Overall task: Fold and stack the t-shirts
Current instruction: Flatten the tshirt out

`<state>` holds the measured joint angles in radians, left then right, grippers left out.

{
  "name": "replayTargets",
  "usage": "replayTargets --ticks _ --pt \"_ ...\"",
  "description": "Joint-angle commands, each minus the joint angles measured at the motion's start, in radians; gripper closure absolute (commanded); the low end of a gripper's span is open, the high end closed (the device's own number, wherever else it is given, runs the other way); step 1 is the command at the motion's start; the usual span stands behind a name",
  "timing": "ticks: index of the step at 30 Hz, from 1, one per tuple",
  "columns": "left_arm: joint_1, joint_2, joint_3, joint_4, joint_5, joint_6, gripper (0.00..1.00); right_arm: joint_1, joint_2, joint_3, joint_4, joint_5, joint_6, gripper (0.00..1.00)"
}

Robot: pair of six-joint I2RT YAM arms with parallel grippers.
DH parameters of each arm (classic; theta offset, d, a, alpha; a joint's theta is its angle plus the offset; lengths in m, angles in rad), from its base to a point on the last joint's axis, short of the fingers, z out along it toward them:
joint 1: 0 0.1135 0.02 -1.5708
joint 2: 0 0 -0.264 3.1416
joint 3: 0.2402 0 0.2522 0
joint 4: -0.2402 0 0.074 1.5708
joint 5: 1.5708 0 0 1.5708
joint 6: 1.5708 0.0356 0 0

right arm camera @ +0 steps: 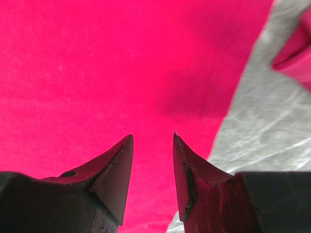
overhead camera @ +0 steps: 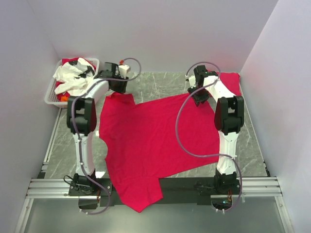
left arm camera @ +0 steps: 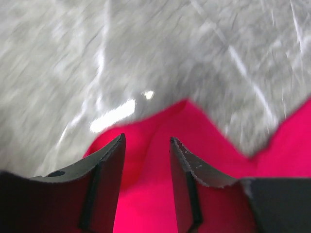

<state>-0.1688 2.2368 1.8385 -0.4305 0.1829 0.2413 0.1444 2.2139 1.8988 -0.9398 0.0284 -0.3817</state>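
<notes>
One red t-shirt (overhead camera: 155, 138) lies spread across the grey table, its lower end hanging over the near edge. My left gripper (overhead camera: 118, 85) hovers at its far left corner. In the left wrist view that gripper (left arm camera: 146, 141) is open, with the t-shirt (left arm camera: 194, 121) just below the gap and nothing pinched. My right gripper (overhead camera: 200, 97) is over the shirt's far right edge. It (right arm camera: 152, 136) is open too, above flat cloth of the t-shirt (right arm camera: 121, 63). A second red t-shirt (overhead camera: 231, 82) lies at the back right, and a bit of this second t-shirt (right arm camera: 296, 53) shows in the right wrist view.
A white slotted basket (overhead camera: 50, 96) stands at the back left, holding crumpled white cloth (overhead camera: 73, 75) and something red. Bare marble table (overhead camera: 160, 82) shows behind the shirt. White walls close in the sides and back.
</notes>
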Motion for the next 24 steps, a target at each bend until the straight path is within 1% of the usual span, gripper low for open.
replayTargets --ticks 1,3,5,6,7,9,10,11,14,16,20,21,23,24 --pt "0.084 -0.186 -0.073 0.041 0.058 -0.062 0.54 0.003 -0.076 -0.026 -0.010 -0.050 0.021 0.56" --pt "0.121 -0.226 -0.114 0.020 0.122 -0.074 0.55 0.004 -0.079 -0.038 -0.011 -0.070 0.020 0.57" --pt "0.130 -0.239 -0.142 0.010 0.139 -0.086 0.60 0.007 -0.076 -0.041 -0.014 -0.090 0.020 0.62" --pt "0.133 -0.244 -0.163 0.004 0.150 -0.082 0.62 0.007 -0.068 -0.041 -0.019 -0.094 0.017 0.65" --pt "0.134 -0.243 -0.176 -0.001 0.158 -0.083 0.67 0.007 -0.065 -0.037 -0.022 -0.097 0.017 0.72" --pt "0.134 -0.230 -0.197 -0.004 0.167 -0.099 0.71 0.007 -0.051 -0.032 -0.027 -0.104 0.015 0.78" --pt "0.134 -0.221 -0.197 -0.008 0.168 -0.103 0.73 0.007 -0.048 -0.030 -0.028 -0.105 0.012 0.84" --pt "0.134 -0.212 -0.196 -0.020 0.171 -0.117 0.76 0.009 -0.043 -0.030 -0.031 -0.108 0.010 0.87" --pt "0.129 -0.175 -0.185 -0.046 0.188 -0.131 0.77 0.007 -0.030 -0.026 -0.034 -0.108 0.006 0.96" --pt "0.123 -0.149 -0.177 -0.050 0.176 -0.146 0.78 0.007 -0.019 -0.021 -0.037 -0.110 0.006 0.99" --pt "0.117 -0.094 -0.139 -0.051 0.127 -0.166 0.78 0.007 -0.003 -0.014 -0.040 -0.110 0.006 1.00" --pt "0.117 -0.062 -0.108 -0.053 0.124 -0.165 0.78 0.007 0.001 -0.010 -0.040 -0.110 0.007 1.00" --pt "0.117 -0.007 -0.070 -0.048 0.118 -0.180 0.75 0.009 0.006 -0.006 -0.044 -0.110 0.009 1.00" --pt "0.115 0.013 -0.020 -0.045 0.119 -0.184 0.72 0.007 0.012 -0.001 -0.045 -0.108 0.010 1.00"
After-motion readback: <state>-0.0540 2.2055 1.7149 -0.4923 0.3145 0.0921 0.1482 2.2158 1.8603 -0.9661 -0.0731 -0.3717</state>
